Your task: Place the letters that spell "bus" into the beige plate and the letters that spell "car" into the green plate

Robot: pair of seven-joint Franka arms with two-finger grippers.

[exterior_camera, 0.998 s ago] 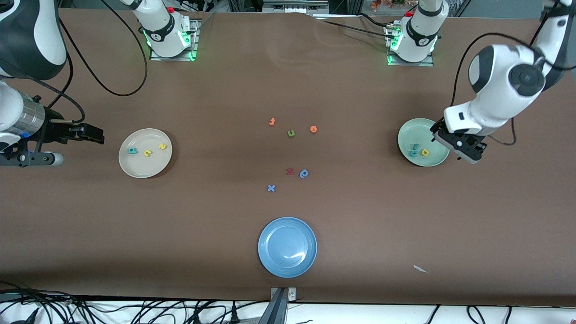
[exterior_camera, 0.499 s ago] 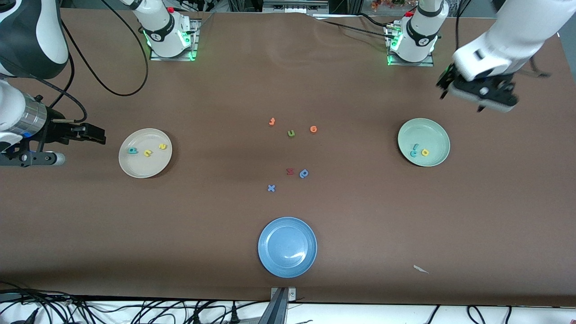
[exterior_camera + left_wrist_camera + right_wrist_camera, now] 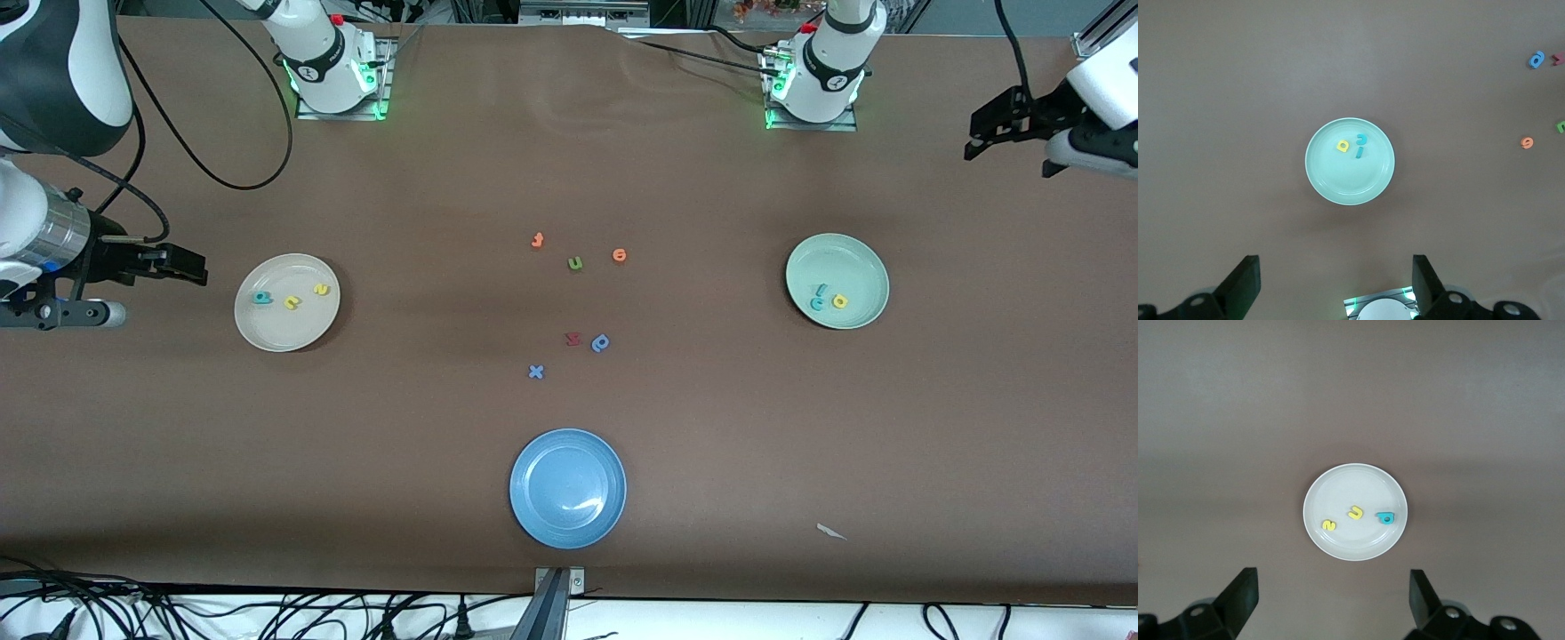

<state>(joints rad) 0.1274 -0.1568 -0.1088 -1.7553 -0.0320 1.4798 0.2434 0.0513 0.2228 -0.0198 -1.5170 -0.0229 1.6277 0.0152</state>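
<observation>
The beige plate (image 3: 286,302) sits on the brown worktop (image 3: 711,427) at the middle left of the front frame, toward the right arm's end, and holds three foam letters in a loose row: the teal "b" (image 3: 261,298), the yellow "u" (image 3: 292,303) and the yellow "s" (image 3: 321,289); the right wrist view shows the same plate (image 3: 1355,521) from above with all three lying flat inside it, apart from each other. The green plate (image 3: 837,281) lies at the middle right of the front frame, toward the left arm's end, and carries the teal "c" (image 3: 816,304), the thin teal "r" (image 3: 822,290) and the yellow "a" (image 3: 839,301) clustered close together in the part of the plate nearer the front camera. The right end effector (image 3: 191,264) hangs at the left edge of the front frame, just beside the beige plate and not over it, its fingers (image 3: 1238,600) spread wide with nothing between them. The left end effector (image 3: 991,133) is at the upper right of the frame, high over the worktop's end and well apart from the green plate, its fingers (image 3: 1241,287) likewise wide apart and empty. In the centre of the frame loose letters lie on the worktop: an orange "t" (image 3: 537,240), an olive-green "u" (image 3: 575,263), an orange "o" (image 3: 620,255), a red letter (image 3: 573,339), a blue "p" (image 3: 601,342) and a blue "x" (image 3: 535,372). A blue plate (image 3: 568,488) sits at the lower centre, nearest the front camera, and a small white scrap (image 3: 830,532) lies at the lower right.
</observation>
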